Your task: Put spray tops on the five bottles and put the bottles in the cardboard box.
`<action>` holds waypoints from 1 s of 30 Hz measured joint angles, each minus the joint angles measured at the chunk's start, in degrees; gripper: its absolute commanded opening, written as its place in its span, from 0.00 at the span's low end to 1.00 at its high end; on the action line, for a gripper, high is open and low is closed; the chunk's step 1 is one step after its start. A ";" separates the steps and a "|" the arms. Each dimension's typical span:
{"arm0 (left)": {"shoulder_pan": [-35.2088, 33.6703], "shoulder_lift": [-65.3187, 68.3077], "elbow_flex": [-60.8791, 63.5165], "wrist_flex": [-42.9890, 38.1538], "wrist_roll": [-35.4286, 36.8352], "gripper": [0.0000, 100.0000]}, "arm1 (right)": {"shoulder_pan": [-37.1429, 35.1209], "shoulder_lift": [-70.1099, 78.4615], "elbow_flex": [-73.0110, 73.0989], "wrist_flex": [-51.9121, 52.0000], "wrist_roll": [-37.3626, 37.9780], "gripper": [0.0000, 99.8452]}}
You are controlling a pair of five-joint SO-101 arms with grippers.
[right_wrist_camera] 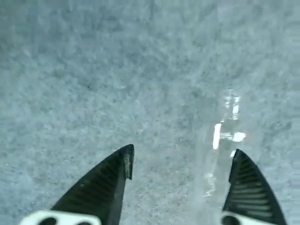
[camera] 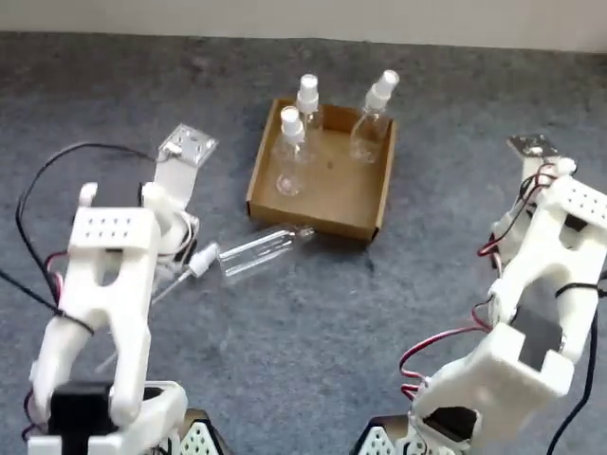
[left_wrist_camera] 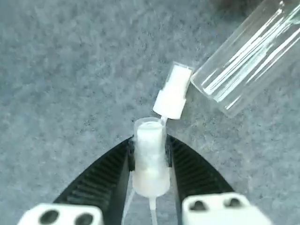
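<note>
You saw the lying bottle cut by the frame's edge; the second bottle was a faint blur.

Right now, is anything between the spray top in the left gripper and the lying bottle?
Yes. A loose second spray top lies just past the held spray top in the left gripper, between it and the lying bottle.

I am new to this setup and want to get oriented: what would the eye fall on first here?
The cardboard box in the middle of the table holds three upright bottles with spray tops on. In front of it a bottle without a top lies on its side. Near it the left gripper is shut on a spray top, with a second spray top loose on the table just beyond.
</note>
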 measured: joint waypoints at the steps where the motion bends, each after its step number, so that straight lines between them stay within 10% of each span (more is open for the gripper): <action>1: 0.09 -1.23 1.85 -0.79 0.35 0.00 | 0.70 1.67 -2.64 1.67 0.70 0.27; 30: 0.09 -5.01 6.86 -4.57 2.29 0.01 | 5.45 21.71 -15.74 5.10 13.54 0.27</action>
